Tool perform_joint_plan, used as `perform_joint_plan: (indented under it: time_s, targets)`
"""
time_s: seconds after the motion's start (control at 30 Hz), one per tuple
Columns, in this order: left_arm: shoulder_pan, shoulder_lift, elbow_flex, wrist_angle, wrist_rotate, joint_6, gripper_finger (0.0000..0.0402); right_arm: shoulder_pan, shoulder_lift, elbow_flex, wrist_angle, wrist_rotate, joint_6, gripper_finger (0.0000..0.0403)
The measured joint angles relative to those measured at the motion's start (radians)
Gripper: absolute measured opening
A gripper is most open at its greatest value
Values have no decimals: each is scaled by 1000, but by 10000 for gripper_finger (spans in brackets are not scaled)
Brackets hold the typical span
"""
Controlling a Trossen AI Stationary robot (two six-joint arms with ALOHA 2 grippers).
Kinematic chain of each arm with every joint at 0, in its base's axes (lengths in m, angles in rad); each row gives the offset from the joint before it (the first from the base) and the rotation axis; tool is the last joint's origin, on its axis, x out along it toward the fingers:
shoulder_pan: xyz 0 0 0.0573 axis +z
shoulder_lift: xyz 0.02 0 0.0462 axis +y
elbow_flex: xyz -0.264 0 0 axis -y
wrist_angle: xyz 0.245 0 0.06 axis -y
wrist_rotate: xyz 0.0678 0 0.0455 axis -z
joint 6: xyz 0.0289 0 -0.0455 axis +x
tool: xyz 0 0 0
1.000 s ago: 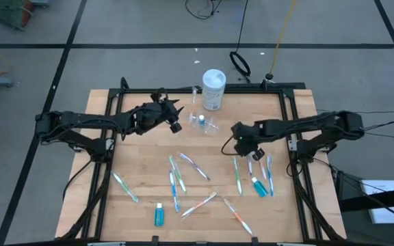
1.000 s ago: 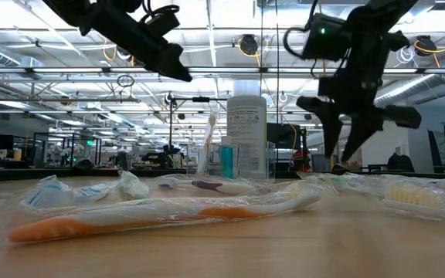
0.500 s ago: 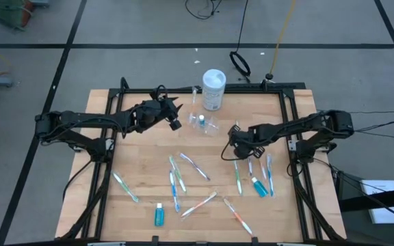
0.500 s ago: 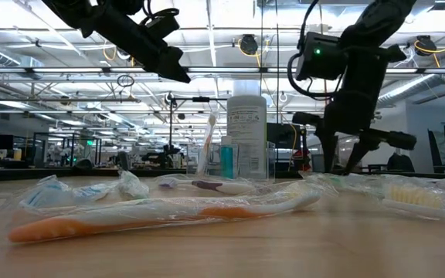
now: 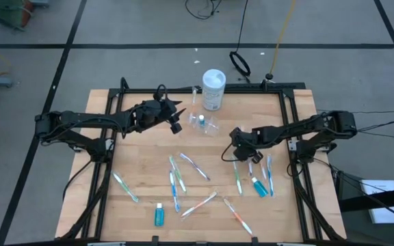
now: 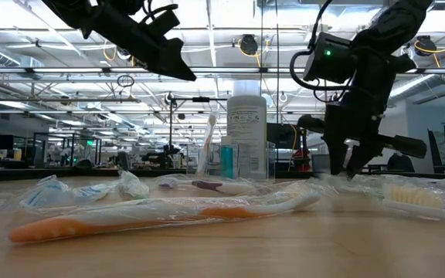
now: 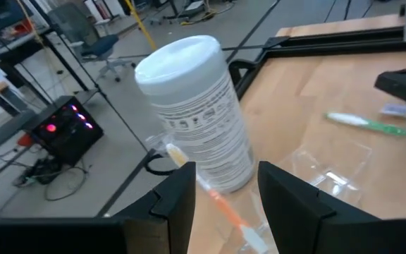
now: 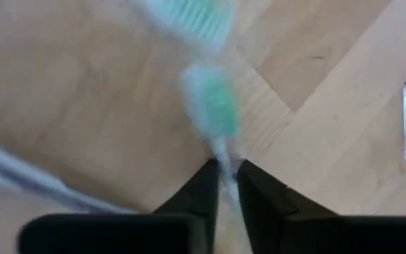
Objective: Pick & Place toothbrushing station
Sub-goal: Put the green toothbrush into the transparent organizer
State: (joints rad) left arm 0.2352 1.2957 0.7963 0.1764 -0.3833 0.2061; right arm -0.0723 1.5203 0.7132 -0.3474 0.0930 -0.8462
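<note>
The clear holder stands on the table at the far middle, just near of the white-capped container. It holds a blue tube. An orange-handled toothbrush stands slanted by the container. My left gripper hangs open and empty, high above the table, left of the holder. My right gripper is down at the table, right of middle, shut on a green toothbrush. My right gripper pinches the green toothbrush's thin neck, just behind its green head, between its two fingers. The fingers come from above, pointing down, and lie across the brush. The toothbrush lies on the table.
Several wrapped toothbrushes lie scattered over the near half of the table, such as an orange one and blue ones. A blue tube lies at the near left and another beside my right gripper. A black frame borders the table.
My right gripper has gone down to the table and a little toward the near edge, and its fingers have closed in on the green toothbrush's neck. My left gripper has kept still.
</note>
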Motion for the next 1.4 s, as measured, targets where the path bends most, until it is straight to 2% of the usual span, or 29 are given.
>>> perform_joint_plan:
  time_s: [0.1,0.27,0.47,0.6,0.67,0.77,0.87,1.0,1.1,1.23,1.3,1.4]
  targets:
    - [0,0,0,0,23,-34,157,3,-2,-2,53,-19,70,9]
    - [-2,0,0,-1,51,-57,157,23,-29,-7,199,-37,126,11]
    - [-15,0,0,-4,50,-31,157,23,-127,-6,508,65,181,1]
    - [-21,0,0,-26,45,-28,157,1,-195,-5,810,55,239,1]
    - [-22,0,0,-28,44,-28,157,-26,-202,-3,988,60,324,1]
    - [-25,0,0,-26,44,-30,157,-85,-195,-2,1163,65,559,1]
    - [-28,0,0,-25,44,-32,157,-142,-169,-10,1140,82,724,0]
    - [-34,0,0,-24,44,-32,157,-181,-118,-53,1111,170,871,0]
    - [-34,0,0,-24,44,-32,157,-201,-104,-89,1146,167,1008,0]
    - [-34,0,0,-25,44,-31,157,-209,-105,-124,1257,164,1054,0]
    - [-34,0,0,-24,44,-31,157,-210,-106,-130,1312,137,1073,0]
    - [-34,0,0,-24,44,-32,157,-210,-106,-130,1365,35,1118,0]
